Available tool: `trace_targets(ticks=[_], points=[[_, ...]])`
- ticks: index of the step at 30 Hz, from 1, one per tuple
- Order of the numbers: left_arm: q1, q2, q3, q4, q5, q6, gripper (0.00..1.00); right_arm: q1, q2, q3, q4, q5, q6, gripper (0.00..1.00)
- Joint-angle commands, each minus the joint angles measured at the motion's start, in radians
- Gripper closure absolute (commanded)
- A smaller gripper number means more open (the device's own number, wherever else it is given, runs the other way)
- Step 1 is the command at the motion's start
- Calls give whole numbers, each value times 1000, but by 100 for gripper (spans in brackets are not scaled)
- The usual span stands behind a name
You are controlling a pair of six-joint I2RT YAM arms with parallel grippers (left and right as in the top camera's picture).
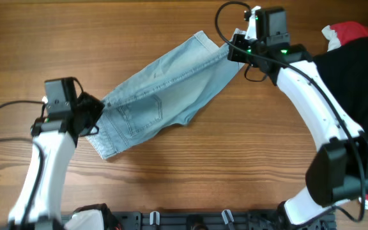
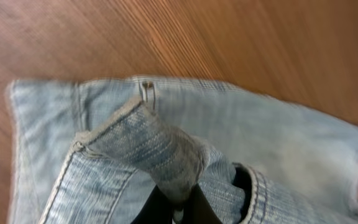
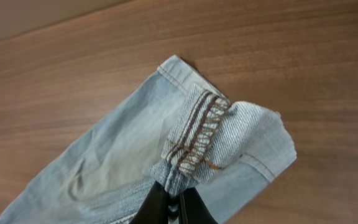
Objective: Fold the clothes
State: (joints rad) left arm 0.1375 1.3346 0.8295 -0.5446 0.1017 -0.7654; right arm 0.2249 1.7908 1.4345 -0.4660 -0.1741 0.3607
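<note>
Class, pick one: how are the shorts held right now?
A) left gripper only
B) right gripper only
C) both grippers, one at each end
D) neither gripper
C: the left gripper pinches the shorts at the waist end, and the right gripper pinches a leg hem.

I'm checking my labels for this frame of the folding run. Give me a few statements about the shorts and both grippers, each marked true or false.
1. The left gripper is shut on an edge of the denim shorts. True.
2. The right gripper hangs open over bare wood. False: it pinches the shorts at a leg hem.
3. The shorts lie on the black garment. False: they lie on the wooden table, apart from it.
4. A red-and-white cloth sits beside the black garment. True.
</note>
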Motion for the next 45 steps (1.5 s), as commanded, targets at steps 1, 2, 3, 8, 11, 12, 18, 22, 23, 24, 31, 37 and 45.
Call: trace_targets(ticks=[1, 2, 3, 8, 11, 12, 18, 22, 23, 24, 31, 37, 45], points=[[11, 130, 6, 97, -51, -6, 96, 11, 65, 33, 63, 50, -41, 96], [11, 151, 6, 123, -51, -6, 96, 19, 76, 33, 85, 51, -53, 96], [11, 166, 6, 146, -52, -6, 96, 31, 87, 33, 118, 51, -74, 96], [11, 171, 6, 220, -111, -6, 85, 85, 150, 33, 321, 54, -74, 61], [36, 169, 6, 220, -178, -66, 66, 79, 146, 35, 340, 101, -105, 19], [51, 169, 6, 220, -178, -93, 60, 63, 142, 35, 310, 134, -106, 18], [100, 90, 6, 93, -70, -106, 65, -77, 134, 35, 5, 180, -62, 19], [50, 72, 6, -118, 79, -26, 66, -108, 138, 31, -74, 100, -157, 18], [36, 72, 6, -140, 66, -24, 66, -108, 143, 27, -80, 57, -188, 18], [24, 72, 6, -153, 58, -24, 66, -108, 152, 27, -87, 32, -204, 18], [-86, 74, 6, -124, 4, -24, 64, -100, 340, 27, 0, -120, -204, 19], [-140, 104, 6, -101, -51, -24, 64, -55, 389, 27, 114, -124, -212, 24], [-147, 240, 6, -38, -62, -25, 64, -66, 378, 27, -137, 240, -6, 96]])
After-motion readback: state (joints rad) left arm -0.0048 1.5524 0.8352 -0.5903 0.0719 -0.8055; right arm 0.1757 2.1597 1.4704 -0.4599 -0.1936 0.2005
